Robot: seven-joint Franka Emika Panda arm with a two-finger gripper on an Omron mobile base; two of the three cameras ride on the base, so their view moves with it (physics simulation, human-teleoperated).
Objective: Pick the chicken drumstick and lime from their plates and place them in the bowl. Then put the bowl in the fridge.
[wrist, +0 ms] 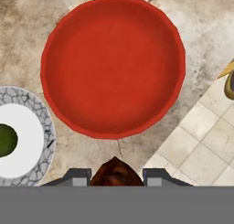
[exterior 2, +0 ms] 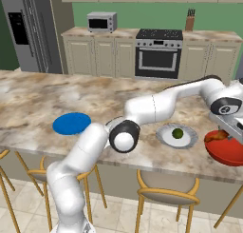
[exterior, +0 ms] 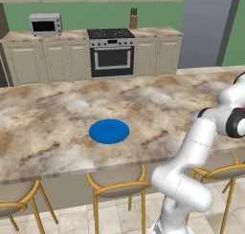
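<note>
On the marbled brown-and-cream stone island counter (exterior 2: 57,96) we list a flat round bright-blue plate (exterior: 109,131), bare of food. Near the counter's right end sits a white plate with a grey crackled rim (exterior 2: 177,136), bearing the small round dark-green lime (exterior 2: 178,133) at its middle. Just beside it rests the shallow glossy bright-red bowl (wrist: 113,65), with nothing inside. The two-finger gripper (wrist: 116,176) hangs just beside the bowl; between its dark fingertips (wrist: 77,176) we see the brown-orange chicken drumstick (wrist: 115,172), clamped in a narrow grip. At the rear left stands the tall grey fridge (exterior 2: 28,30), its doors closed.
</note>
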